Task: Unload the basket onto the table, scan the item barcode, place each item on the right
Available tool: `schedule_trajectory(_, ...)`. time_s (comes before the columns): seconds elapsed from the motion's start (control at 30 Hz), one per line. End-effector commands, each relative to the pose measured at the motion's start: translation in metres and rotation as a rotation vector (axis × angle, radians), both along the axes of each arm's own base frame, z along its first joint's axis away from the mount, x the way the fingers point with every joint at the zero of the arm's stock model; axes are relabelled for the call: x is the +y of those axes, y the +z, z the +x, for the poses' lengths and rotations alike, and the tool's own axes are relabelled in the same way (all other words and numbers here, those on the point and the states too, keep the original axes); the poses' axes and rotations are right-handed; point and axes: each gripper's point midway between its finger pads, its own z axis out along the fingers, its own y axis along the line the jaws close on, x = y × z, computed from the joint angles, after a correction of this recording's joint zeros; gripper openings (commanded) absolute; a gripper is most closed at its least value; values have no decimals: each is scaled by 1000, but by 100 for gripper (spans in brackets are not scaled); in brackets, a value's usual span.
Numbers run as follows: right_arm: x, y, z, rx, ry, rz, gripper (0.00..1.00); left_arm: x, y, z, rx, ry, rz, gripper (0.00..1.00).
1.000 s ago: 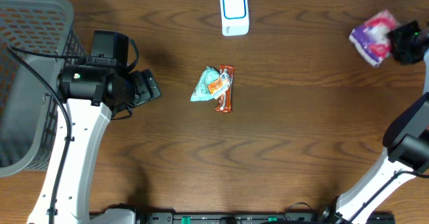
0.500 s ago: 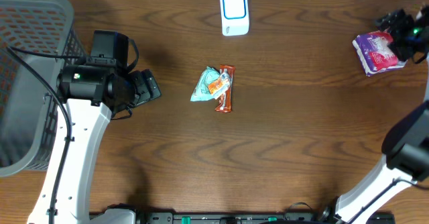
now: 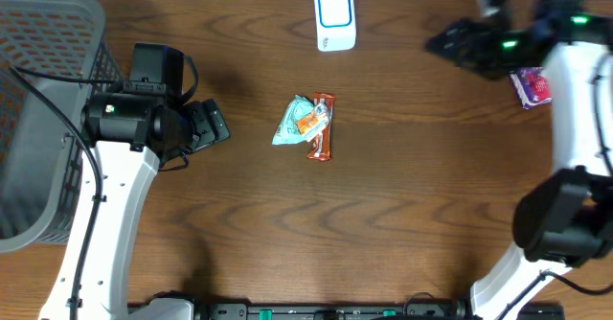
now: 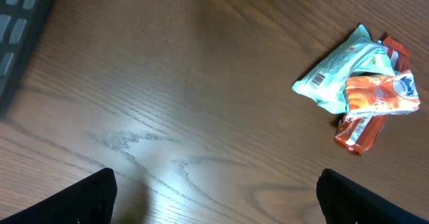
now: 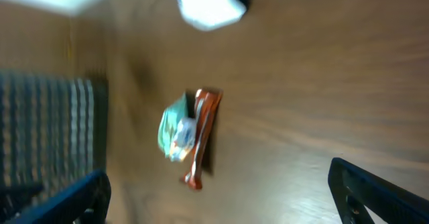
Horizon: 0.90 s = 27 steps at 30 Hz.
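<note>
The scanner [image 3: 335, 18], white with a blue frame, stands at the table's far edge. Mid-table lie a teal packet [image 3: 290, 121], a small orange packet [image 3: 310, 121] and a red-brown bar [image 3: 323, 133], touching each other. A purple packet [image 3: 533, 86] lies at the far right, partly hidden by the right arm. My right gripper [image 3: 444, 44] hovers open and empty, left of the purple packet and right of the scanner. My left gripper [image 3: 218, 124] stands open and empty, left of the pile. The left wrist view shows the teal packet [image 4: 335, 68] with a barcode end facing it.
A grey mesh basket [image 3: 38, 90] fills the left edge behind the left arm. The right wrist view is blurred, with the scanner [image 5: 208, 3] at its top and the basket [image 5: 47, 130] at its left.
The right gripper opened and let go of the purple packet at the far right. It then swung left toward the scanner. The left arm has not moved.
</note>
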Motion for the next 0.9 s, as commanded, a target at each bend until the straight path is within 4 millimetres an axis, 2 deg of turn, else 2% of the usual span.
schedule_trajectory(0.0,41,-22,-11,23,122,-34,99,4,1,-1,-2,3,13,95)
schedule_trajectory(0.13,81,-42,-25,52,212,-94,99,4,1,-1,-2,3,13,95)
schedule_trajectory(0.3,97,-83,-30,154,114,-277,99,4,1,-1,-2,3,13,95)
schedule_trajectory(0.4,120,-97,-35,158,117,-265,99,4,1,-1,-2,3,13,95)
schedule_trajectory(0.57,157,-118,-45,181,90,-214,85,4,1,-1,-2,3,13,95)
schedule_trajectory(0.7,181,-132,-53,178,86,-186,79,4,1,-1,-2,3,13,95)
schedule_trajectory(0.87,199,-146,-64,189,69,-182,70,4,1,-1,-2,3,13,95)
